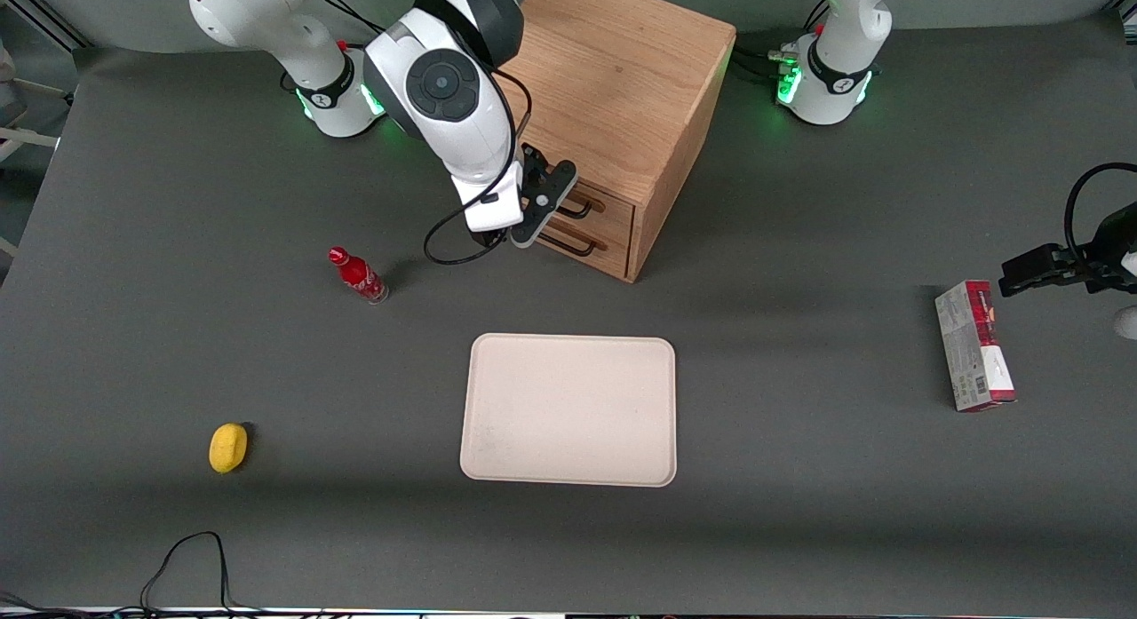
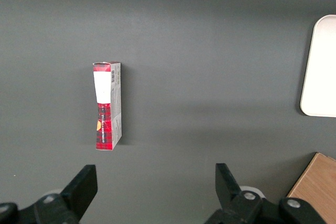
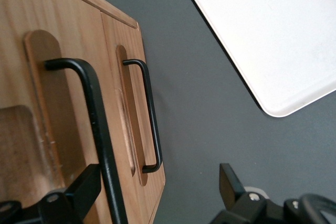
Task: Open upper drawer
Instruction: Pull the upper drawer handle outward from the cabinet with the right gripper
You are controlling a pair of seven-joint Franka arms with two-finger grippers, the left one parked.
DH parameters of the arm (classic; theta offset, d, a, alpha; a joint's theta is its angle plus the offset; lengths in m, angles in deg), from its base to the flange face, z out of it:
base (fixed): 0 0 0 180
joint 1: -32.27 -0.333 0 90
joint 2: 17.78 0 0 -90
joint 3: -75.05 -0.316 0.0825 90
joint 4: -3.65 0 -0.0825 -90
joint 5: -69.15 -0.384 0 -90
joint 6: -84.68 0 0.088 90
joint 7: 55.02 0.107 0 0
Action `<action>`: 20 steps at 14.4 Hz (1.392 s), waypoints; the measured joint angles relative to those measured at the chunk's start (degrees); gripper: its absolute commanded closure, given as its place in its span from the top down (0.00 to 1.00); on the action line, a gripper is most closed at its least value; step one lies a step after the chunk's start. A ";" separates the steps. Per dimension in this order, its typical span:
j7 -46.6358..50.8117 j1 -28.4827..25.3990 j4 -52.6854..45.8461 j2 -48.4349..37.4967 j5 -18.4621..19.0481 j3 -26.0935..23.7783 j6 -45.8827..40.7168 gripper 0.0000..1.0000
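Upper drawer (image 1: pixel 597 209): light oak front with visible grain, a rounded recess routed behind a long thin black bar handle (image 3: pixel 100 135). It is sitting in the oak cabinet (image 1: pixel 622 86) above the matching lower drawer (image 1: pixel 593 246), and is looking flush with the cabinet face, so still shut.

Gripper (image 1: pixel 544 212) is hovering directly in front of the two drawer fronts, above handle height. In the right wrist view the jaws are standing wide open, with one black finger (image 3: pixel 84 190) close beside the upper handle bar and the second one (image 3: pixel 229 183) out over bare worktop; nothing is being held.

Worktop (image 1: pixel 799 512): matte dark grey, showing faint creases.

Surroundings: a cream rectangular tray (image 1: pixel 568 409) with rounded corners is lying nearer the front camera than the cabinet, nothing in it. A small red bottle (image 1: pixel 358 275) is standing near the gripper, toward the working arm's end. A yellow lemon-shaped object (image 1: pixel 228 447) is lying nearer the camera still. A red and white carton (image 1: pixel 974 345) is lying toward the parked arm's end. A black cable (image 1: pixel 191 566) is looping over the worktop edge nearest the camera.
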 measured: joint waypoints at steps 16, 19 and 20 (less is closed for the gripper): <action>-1.96 3.47 -2.48 3.80 0.12 0.25 2.17 1.00; -3.60 5.61 -4.54 5.28 0.13 0.28 2.17 1.00; -4.13 6.38 -5.32 5.80 0.13 0.30 2.14 1.00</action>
